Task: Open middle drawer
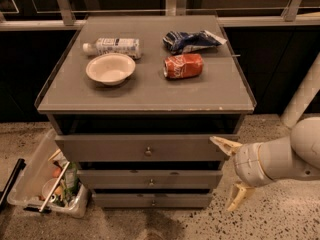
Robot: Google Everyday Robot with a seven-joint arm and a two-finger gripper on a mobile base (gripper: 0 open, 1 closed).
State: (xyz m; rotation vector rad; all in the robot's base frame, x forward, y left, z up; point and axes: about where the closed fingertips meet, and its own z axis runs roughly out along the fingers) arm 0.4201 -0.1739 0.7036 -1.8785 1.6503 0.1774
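Observation:
The grey cabinet has three drawer fronts. The middle drawer (150,178) is the second one, with a small round metal knob (151,182), and it stands nearly flush with the others. My gripper (230,171) is at the cabinet's right front corner, level with the middle drawer's right end. It is open and empty. Its upper fingertip (221,144) lies against the right end of the top drawer front (145,148). Its lower fingertip (237,198) hangs beside the lowest drawer front (152,200).
On the cabinet top (145,96) lie a white bowl (110,68), a plastic bottle (112,46), a crushed red can (183,65) and a blue chip bag (192,40). A clear bin of clutter (47,181) sits on the floor at the left. A white post (302,96) stands at the right.

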